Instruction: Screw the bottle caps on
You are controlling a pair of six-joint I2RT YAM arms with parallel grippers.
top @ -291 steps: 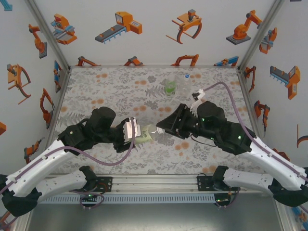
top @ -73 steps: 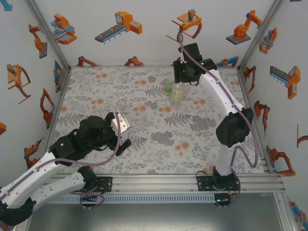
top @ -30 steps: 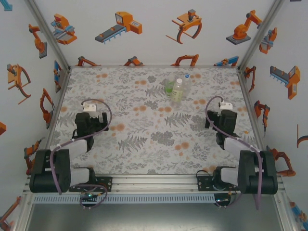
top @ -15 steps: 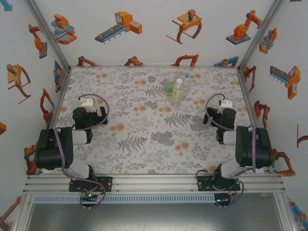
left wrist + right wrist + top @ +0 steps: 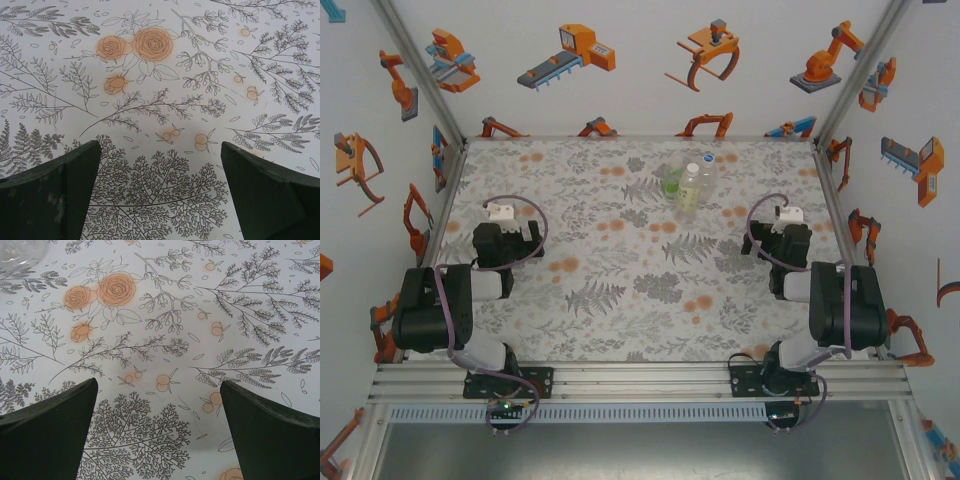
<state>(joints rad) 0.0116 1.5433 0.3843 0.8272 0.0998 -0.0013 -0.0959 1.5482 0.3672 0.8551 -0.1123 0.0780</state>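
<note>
Top external view has the left arm (image 5: pixel 432 318) folded up by the near left corner of the tabletop (image 5: pixel 620 300), wrist pointing down at the flowered cover. Left wrist view gives the left gripper (image 5: pixel 160 145) spread wide: its two dark fingers (image 5: pixel 55 195) stand well apart, with nothing between them but printed roses and ferns. Further right, near the middle of the far edge, the three bottles (image 5: pixel 688 180) stand upright in a tight cluster, touching or just beside one another. The bright green bottle (image 5: pixel 671 183) is on the left, the pale yellow-green bottle (image 5: pixel 690 192) sits nearest the arms, and the colourless bottle (image 5: pixel 709 170) is behind it to the right. A small white cap (image 5: pixel 692 169) sits on top of the pale one; whether it is screwed tight I cannot tell, and the colourless one has a blue cap, and the top of the green one is too small to read. The right arm (image 5: pixel 845 305) is folded up by the near right corner. Right wrist view shows the right gripper (image 5: pixel 159 382) just as wide and empty, fingers (image 5: pixel 270 435) far apart over the cover, with the edge of a clear bottle (image 5: pixel 17 252) in the top left corner.
</note>
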